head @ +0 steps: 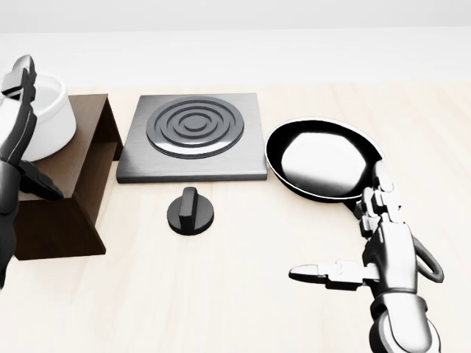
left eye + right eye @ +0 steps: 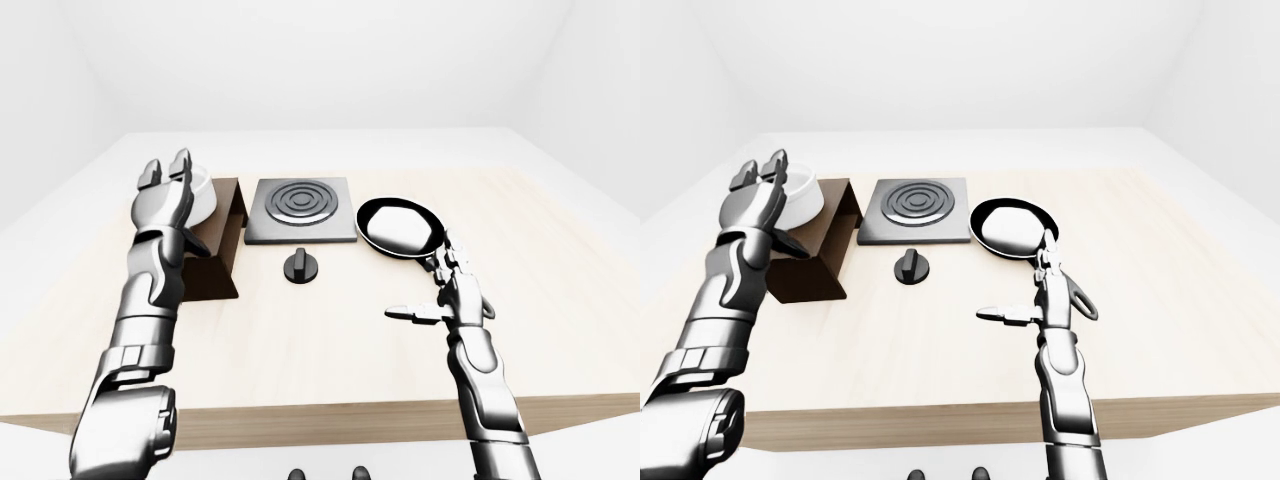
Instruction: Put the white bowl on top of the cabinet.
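One round white bowl (image 1: 45, 118), one dark brown wooden cabinet (image 1: 70, 198), one square grey hotplate (image 1: 193, 135), one round black knob (image 1: 190, 211) and one black frying pan (image 1: 324, 159) are counted

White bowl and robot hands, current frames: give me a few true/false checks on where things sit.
1. The bowl sits on top of the cabinet. True.
2. The left robot hand is closed round the bowl. False: its fingers are spread open beside the bowl.
3. The pan sits on the burner. False: it lies on the table, right of the burner in the head view.
4. The knob stands below the burner in the head view. True.
5. The right robot hand holds the pan handle. False: it is open, with nothing in it.
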Motion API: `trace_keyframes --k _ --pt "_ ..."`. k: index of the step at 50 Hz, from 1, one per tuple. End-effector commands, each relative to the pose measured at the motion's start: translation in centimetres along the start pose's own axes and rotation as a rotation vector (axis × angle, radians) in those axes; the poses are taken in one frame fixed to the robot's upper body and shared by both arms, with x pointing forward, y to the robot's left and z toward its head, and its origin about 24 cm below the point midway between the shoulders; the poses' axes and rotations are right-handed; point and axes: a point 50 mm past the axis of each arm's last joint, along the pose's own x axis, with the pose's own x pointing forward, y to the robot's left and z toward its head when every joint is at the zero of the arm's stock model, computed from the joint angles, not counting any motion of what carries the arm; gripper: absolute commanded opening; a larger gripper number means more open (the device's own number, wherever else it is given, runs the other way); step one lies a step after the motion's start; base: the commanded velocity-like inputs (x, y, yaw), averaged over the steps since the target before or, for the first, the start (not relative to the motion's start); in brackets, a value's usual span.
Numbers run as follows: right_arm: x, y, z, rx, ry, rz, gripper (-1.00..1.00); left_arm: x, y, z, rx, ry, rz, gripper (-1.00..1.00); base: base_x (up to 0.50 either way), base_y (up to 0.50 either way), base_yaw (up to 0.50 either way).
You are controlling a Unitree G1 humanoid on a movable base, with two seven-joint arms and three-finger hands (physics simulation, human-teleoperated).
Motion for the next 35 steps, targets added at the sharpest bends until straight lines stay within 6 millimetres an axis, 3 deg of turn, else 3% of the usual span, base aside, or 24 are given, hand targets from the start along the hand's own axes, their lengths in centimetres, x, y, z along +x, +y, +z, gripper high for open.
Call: trace_keyframes --k 1,3,5,6,9,18,25,35 --pt "-0.1 0.1 0.0 -0.001 0.0 0.002 1.0 -9.9 5.5 3.4 0.236 -0.156 0.118 1.0 0.0 0.0 0.0" --pt "-0.2 0.1 0.1 -0.001 -0.001 0.002 1.0 -12.0 5.7 3.5 0.276 -0.125 0.123 1.0 0.0 0.0 0.0" --pt "-0.2 0.1 0.1 -0.001 -0.001 0.002 1.0 -12.0 5.8 3.3 0.271 -0.11 0.125 1.0 0.0 0.0 0.0" --pt "-0.2 0.1 0.0 -0.001 -0.001 0.002 1.0 -13.4 6.4 3.6 0.282 -0.1 0.172 1.0 0.0 0.0 0.0" --pt "-0.2 0.1 0.0 -0.001 -0.002 0.003 1.0 -14.7 6.5 3.6 0.258 -0.076 0.187 1.0 0.0 0.0 0.0" --pt "-0.1 0.1 -0.1 -0.001 -0.003 0.003 1.0 -16.4 7.7 5.1 0.105 -0.158 0.276 1.0 0.0 0.0 0.0" --pt "-0.1 0.2 0.0 -0.003 -0.002 0.004 1.0 -17.7 6.9 6.3 0.04 -0.197 0.318 1.0 0.0 0.0 0.0" --pt "-0.1 0.2 -0.1 -0.006 -0.004 0.002 1.0 -18.5 5.9 6.7 -0.032 -0.213 0.32 1.0 0.0 0.0 0.0"
